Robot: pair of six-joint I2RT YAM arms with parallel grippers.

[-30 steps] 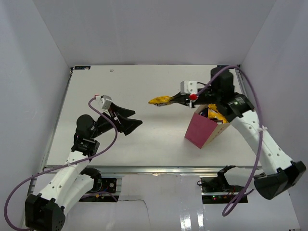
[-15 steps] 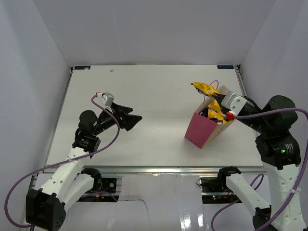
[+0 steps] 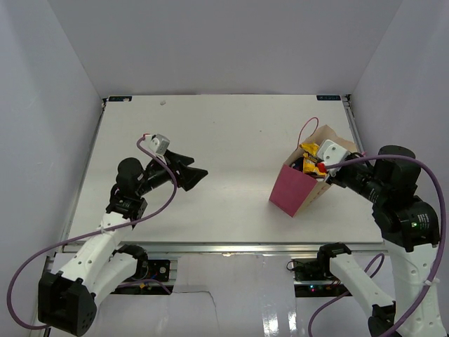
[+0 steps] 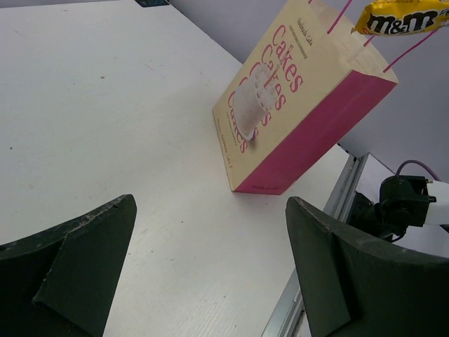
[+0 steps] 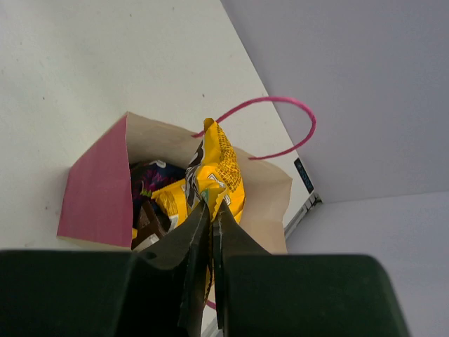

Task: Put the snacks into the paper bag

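Observation:
The magenta paper bag (image 3: 292, 192) stands on the right half of the table, tan inside, with thin pink cord handles (image 5: 280, 126). My right gripper (image 5: 212, 210) is shut on a yellow candy pack (image 5: 219, 172) and holds it over the bag's open mouth (image 3: 309, 153). Inside the bag lie another yellow pack (image 5: 172, 200), a dark brown bar (image 5: 149, 223) and the dark blue-purple crinkly bag (image 5: 149, 179). My left gripper (image 3: 198, 175) is open and empty, well above the table to the left, facing the bag (image 4: 302, 98). The held pack shows at the top of the left wrist view (image 4: 403, 17).
The white table (image 3: 210, 133) is ringed by grey-white walls. A metal rail (image 3: 224, 247) runs along the near edge, and a black mount with cables (image 4: 400, 203) sits beyond it.
My right gripper carried the yellow pack from left of the bag, up over it, then down to the bag's mouth. The left gripper shifted only slightly.

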